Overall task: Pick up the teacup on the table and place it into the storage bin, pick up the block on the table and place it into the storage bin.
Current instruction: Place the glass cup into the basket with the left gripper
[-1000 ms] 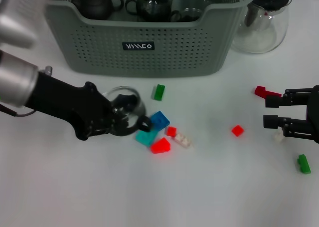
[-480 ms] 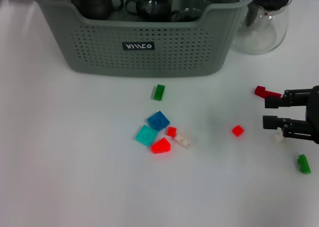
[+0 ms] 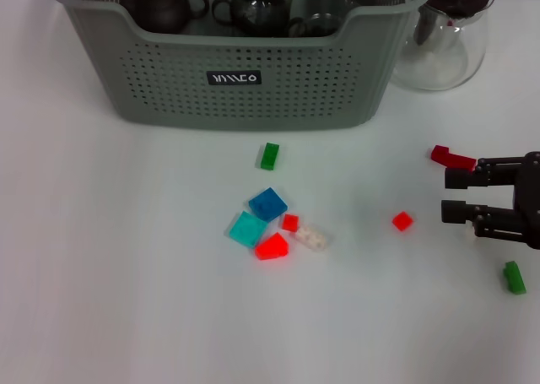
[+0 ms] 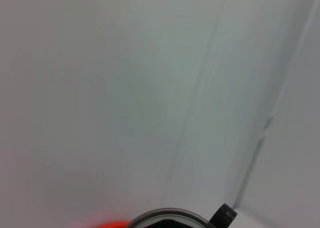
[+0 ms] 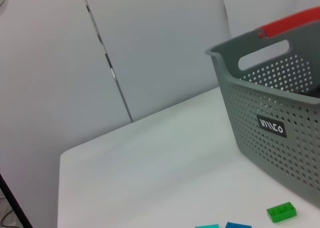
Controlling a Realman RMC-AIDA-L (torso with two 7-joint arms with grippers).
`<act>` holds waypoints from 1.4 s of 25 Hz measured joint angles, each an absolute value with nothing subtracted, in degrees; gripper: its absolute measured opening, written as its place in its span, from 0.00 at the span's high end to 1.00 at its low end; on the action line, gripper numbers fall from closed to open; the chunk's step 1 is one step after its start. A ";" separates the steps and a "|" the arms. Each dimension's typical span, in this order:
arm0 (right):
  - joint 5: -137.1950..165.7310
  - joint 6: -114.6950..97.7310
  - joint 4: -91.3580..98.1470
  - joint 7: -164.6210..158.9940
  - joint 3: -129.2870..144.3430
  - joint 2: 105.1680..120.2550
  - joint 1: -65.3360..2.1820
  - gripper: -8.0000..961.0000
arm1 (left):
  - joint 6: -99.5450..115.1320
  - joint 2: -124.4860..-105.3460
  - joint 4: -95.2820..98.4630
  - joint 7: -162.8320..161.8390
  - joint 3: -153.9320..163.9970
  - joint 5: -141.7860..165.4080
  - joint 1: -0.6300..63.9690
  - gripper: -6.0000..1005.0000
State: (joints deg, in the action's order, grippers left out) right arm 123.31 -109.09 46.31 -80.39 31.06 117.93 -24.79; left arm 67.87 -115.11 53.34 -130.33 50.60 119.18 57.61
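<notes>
Several small blocks lay scattered on the white table (image 3: 126, 300): a green block (image 3: 269, 155) just in front of the storage bin (image 3: 245, 72), then a tight cluster of blue block (image 3: 268, 203), teal block (image 3: 248, 229), two red ones and a white one (image 3: 310, 237). My right gripper (image 3: 451, 194) sat low at the table's right side, fingers spread apart and holding nothing, pointing toward a lone red block (image 3: 402, 221) nearby. Another red piece (image 3: 452, 158) lay just behind it, a green brick (image 3: 514, 277) just in front. The storage bin stood at the back, dark teapots (image 3: 164, 6) and glassware inside; I couldn't pick out a teacup on the table. A clear glass jug (image 3: 443, 38) stood beside the bin's right end. My left gripper wasn't visible in the head view; its wrist camera showed mostly blank wall.
</notes>
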 joint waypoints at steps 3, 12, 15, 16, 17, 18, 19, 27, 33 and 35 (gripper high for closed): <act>123.31 -109.05 46.27 -80.43 31.01 117.94 -24.78 0.46 | 59.38 -115.91 49.35 -130.97 57.24 123.28 58.55 0.94; 123.31 -108.66 46.13 -80.38 30.59 118.22 -24.41 0.46 | 49.48 -118.35 43.49 -131.05 61.55 134.68 59.17 0.94; 123.31 -108.48 45.98 -80.37 30.58 118.37 -24.43 0.46 | 48.17 -118.89 41.08 -131.04 61.64 137.54 60.33 0.94; 123.31 -108.46 45.87 -80.36 30.58 118.41 -24.46 0.46 | 47.94 -119.07 40.19 -131.05 61.66 138.47 60.79 0.93; 123.31 -108.45 45.76 -80.36 30.58 118.42 -24.48 0.46 | 47.77 -119.20 39.39 -131.16 61.66 139.33 61.26 0.93; 123.31 -108.45 45.54 -80.35 30.58 118.40 -24.53 0.46 | 47.59 -119.43 38.26 -131.37 61.67 140.59 61.98 0.93; 123.31 -108.45 45.35 -80.35 30.58 118.34 -24.55 0.46 | 47.53 -119.66 37.43 -131.56 61.69 141.64 62.49 0.93; 123.31 -108.45 44.50 -80.33 30.63 117.98 -24.78 0.46 | 46.59 -121.29 36.34 -134.70 61.69 146.99 64.06 0.93; 123.31 -108.46 44.50 -80.33 30.72 117.95 -24.58 0.46 | 45.93 -121.28 36.13 -139.36 61.70 150.63 64.56 0.92; 123.31 -108.46 44.51 -80.33 30.65 117.95 -24.54 0.46 | 45.91 -121.21 36.11 -140.37 61.65 151.13 64.58 0.90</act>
